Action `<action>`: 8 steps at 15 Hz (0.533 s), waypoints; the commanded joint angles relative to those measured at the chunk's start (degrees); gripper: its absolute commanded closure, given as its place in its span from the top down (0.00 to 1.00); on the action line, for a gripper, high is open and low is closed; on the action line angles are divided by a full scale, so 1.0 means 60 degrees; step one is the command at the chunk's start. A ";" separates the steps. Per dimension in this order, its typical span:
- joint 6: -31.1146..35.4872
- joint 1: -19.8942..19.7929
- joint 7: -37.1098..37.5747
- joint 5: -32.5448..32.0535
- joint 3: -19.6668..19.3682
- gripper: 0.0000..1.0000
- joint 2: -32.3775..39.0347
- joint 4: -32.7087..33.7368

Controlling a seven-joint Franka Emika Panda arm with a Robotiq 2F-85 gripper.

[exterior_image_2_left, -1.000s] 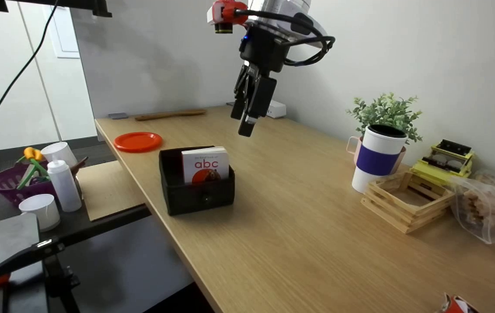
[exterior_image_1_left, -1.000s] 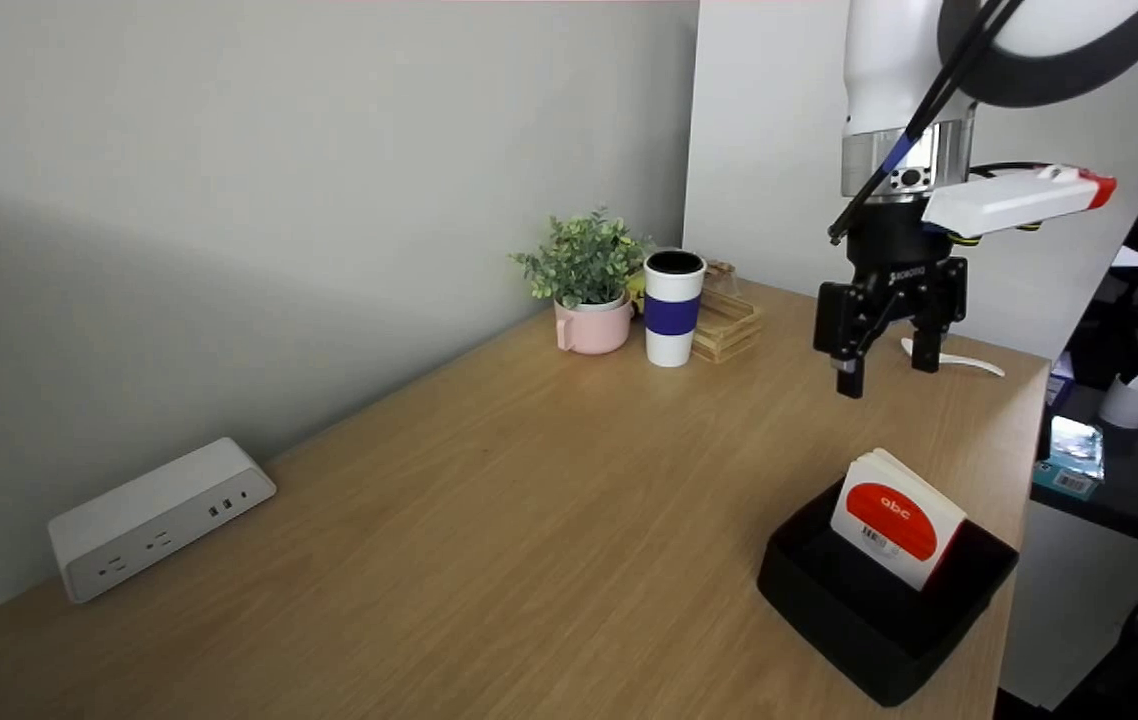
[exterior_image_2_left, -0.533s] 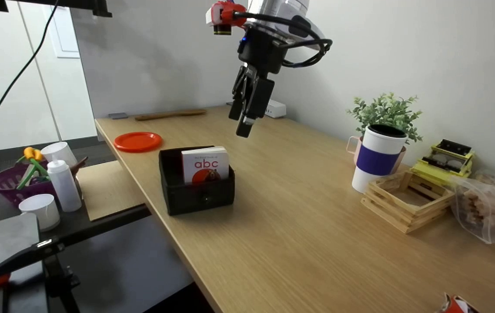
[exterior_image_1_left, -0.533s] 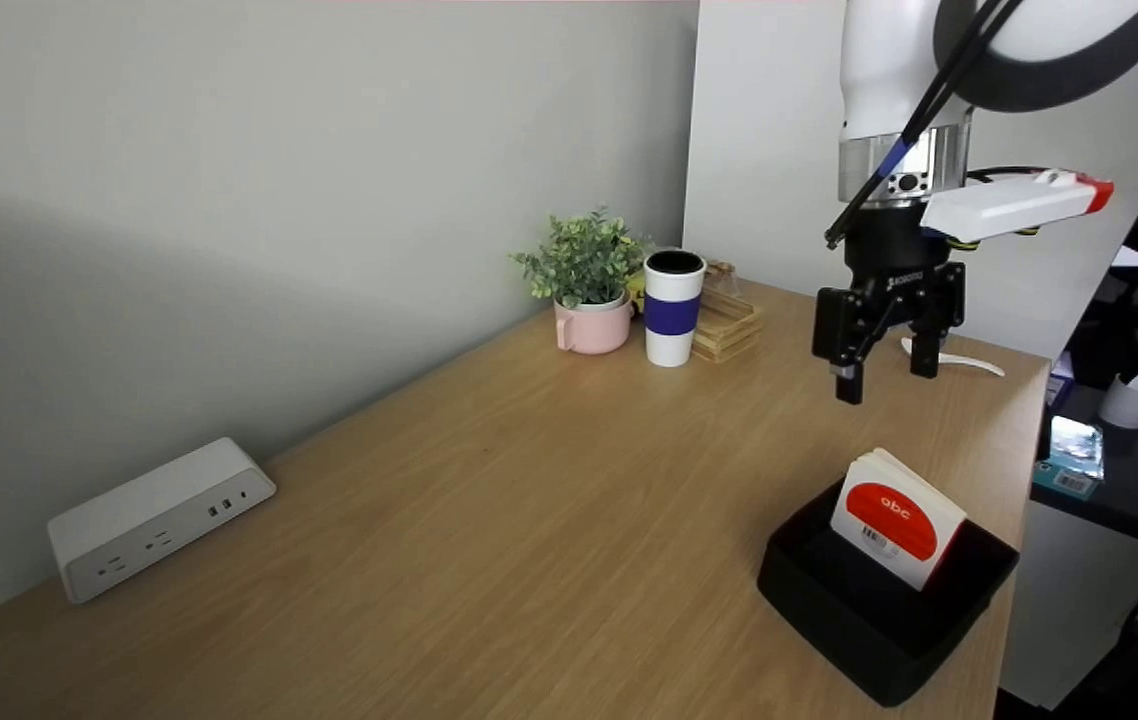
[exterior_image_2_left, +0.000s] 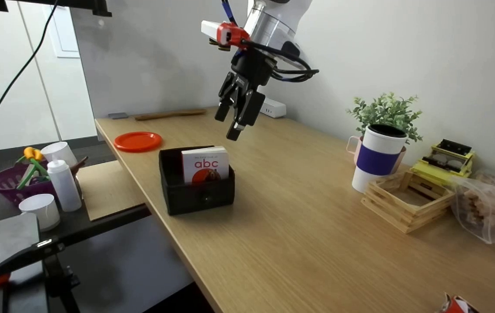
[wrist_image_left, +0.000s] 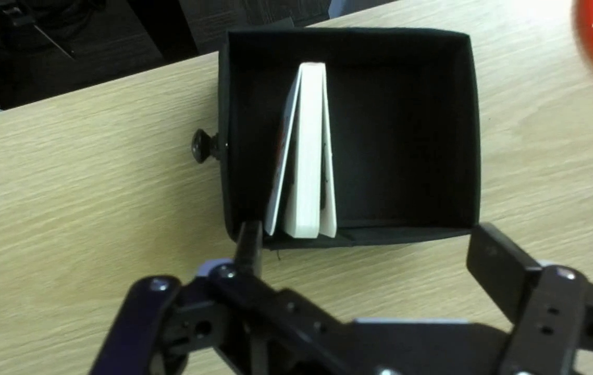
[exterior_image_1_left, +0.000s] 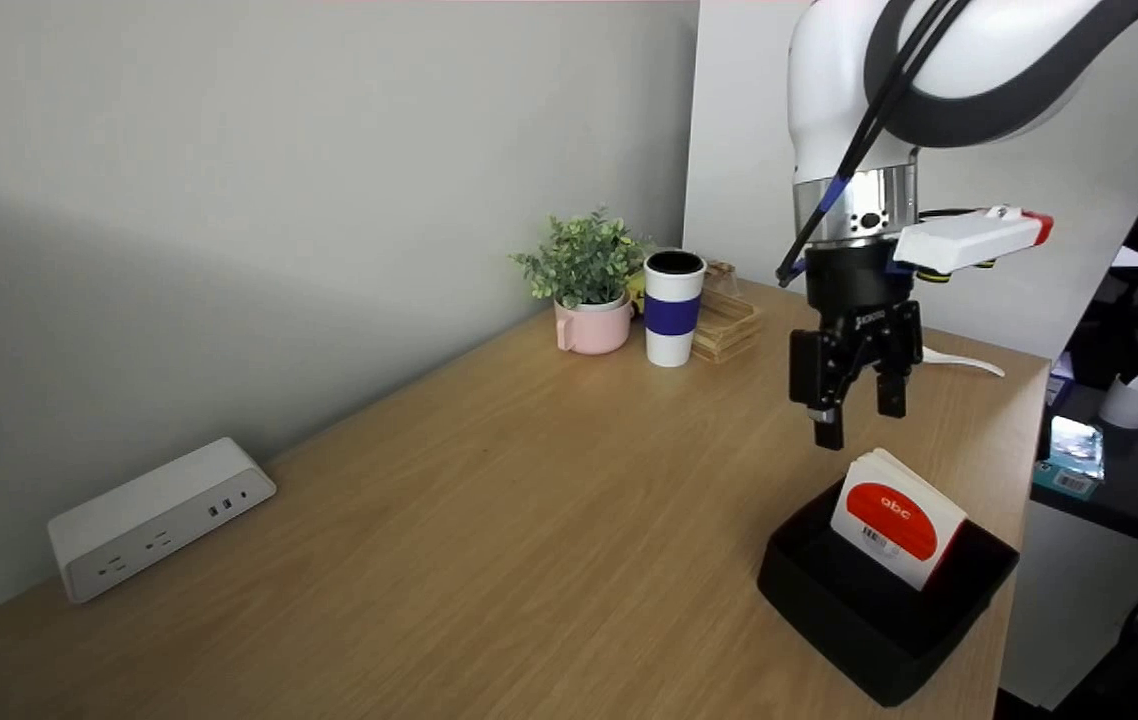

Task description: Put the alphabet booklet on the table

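The claw (wrist_image_left: 367, 237) is spread wide and nothing is held by it; in the wrist view it is seen low in the frame. The alphabet booklet (wrist_image_left: 309, 156) is contained, on its edge, in the left part of the black box (wrist_image_left: 395, 146), at the upper middle of the same frame. Because it is not centred between the fingers (wrist_image_left: 248, 247), the one at the left could be brought down upon a cover. The covers are splayed; if only one is pinched, the booklet may be swung open and dropped. If the box is caught too, it could be pulled on the table (exterior_image_1_left: 529, 500), whose edge is near, at lower right of an exterior view.
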 commanded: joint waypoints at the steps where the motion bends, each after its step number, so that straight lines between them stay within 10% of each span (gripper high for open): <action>1: -0.0985 0.0004 -0.0201 0.0189 0.0013 1.00 0.0668 0.0866; 8: -0.2622 0.0149 0.0942 0.0592 -0.0041 1.00 0.0968 0.1018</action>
